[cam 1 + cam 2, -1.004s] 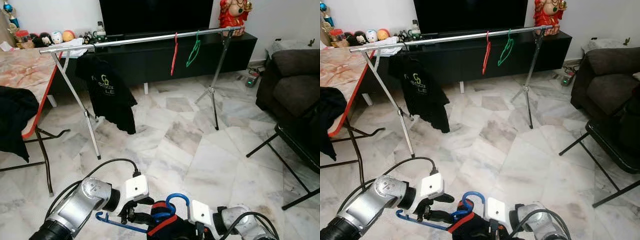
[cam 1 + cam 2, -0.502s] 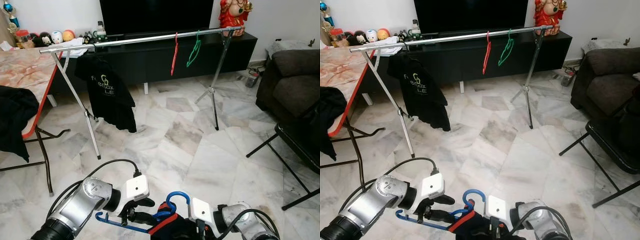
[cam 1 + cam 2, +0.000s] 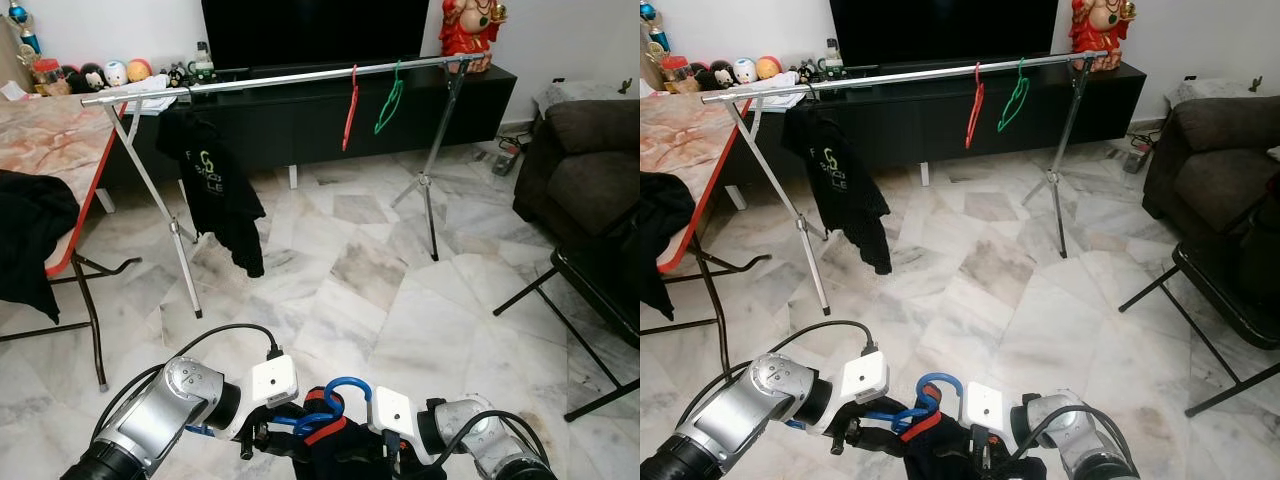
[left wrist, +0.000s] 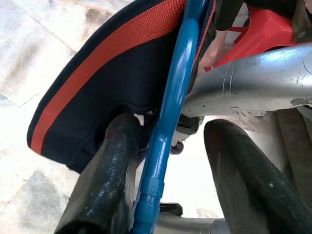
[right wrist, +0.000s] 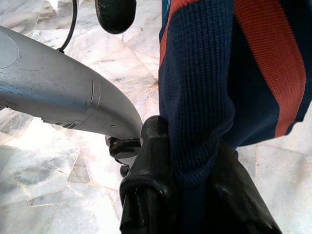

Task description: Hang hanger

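Hanging on one rail (image 3: pixel 290 78): two hangers (image 3: pixel 349 105), one black shirt (image 3: pixel 222 190).

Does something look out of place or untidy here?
Yes. A black garment is draped over the edge of the marble-patterned folding table instead of hanging on the silver clothes rail. A small dark device with a cable also lies on the floor beside the brown sofa.
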Tool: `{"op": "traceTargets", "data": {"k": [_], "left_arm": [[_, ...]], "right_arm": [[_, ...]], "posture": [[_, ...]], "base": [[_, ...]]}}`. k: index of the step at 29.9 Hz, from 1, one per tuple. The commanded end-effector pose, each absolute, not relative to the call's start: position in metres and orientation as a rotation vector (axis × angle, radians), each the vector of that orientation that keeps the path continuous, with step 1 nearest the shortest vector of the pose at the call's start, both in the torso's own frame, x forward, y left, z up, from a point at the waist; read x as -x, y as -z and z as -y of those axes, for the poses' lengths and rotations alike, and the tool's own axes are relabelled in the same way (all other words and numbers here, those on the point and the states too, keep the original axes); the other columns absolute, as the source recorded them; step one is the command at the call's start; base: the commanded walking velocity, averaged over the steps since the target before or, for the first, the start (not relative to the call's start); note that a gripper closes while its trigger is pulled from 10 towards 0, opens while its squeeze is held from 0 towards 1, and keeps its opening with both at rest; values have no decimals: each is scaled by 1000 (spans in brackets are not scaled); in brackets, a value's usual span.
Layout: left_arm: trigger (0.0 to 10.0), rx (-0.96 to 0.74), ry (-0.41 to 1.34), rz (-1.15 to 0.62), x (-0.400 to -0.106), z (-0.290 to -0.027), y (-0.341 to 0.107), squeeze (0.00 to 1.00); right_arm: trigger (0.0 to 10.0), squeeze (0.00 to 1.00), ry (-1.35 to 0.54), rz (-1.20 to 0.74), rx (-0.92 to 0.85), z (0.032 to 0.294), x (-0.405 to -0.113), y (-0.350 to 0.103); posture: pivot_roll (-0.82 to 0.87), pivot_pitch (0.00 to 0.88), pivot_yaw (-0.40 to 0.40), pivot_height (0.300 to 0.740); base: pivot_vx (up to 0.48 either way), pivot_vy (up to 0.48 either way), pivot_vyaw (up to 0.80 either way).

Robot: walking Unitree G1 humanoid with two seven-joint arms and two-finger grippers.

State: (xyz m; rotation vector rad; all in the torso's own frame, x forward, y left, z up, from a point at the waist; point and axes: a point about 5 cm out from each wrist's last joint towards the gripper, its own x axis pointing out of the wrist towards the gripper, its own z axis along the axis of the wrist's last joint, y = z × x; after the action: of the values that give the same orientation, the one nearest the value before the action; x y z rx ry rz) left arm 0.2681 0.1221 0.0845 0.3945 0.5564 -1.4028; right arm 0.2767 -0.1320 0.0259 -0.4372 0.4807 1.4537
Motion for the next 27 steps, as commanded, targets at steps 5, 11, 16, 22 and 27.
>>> {"op": "traceTargets", "data": {"k": [5, 11, 16, 22, 27], "left_arm": [[980, -392, 1376, -546, -271, -122, -85, 0], [0, -391, 1374, -547, -271, -122, -85, 0], [0, -391, 1375, -548, -271, -121, -85, 0], [0, -391, 1379, -549, -271, -121, -85, 0], [0, -390, 1379, -549, -270, -122, -85, 0]], "right_arm": [[0, 0, -1460, -452, 445, 129, -280, -30], [0, 0, -1461, -447, 439, 128, -281, -31], [0, 0, -1466, -448, 436, 129, -280, -31], [0, 0, -1467, -447, 432, 129, -280, -31], [0, 0, -1467, -447, 429, 129, -280, -31]], "posture": [[61, 65, 5, 740], [60, 65, 5, 740], [60, 65, 4, 740], [60, 65, 4, 740], [60, 67, 5, 740]], "base": [[0, 0, 0], [0, 0, 0], [0, 0, 0], [0, 0, 0], [0, 0, 0]]}}
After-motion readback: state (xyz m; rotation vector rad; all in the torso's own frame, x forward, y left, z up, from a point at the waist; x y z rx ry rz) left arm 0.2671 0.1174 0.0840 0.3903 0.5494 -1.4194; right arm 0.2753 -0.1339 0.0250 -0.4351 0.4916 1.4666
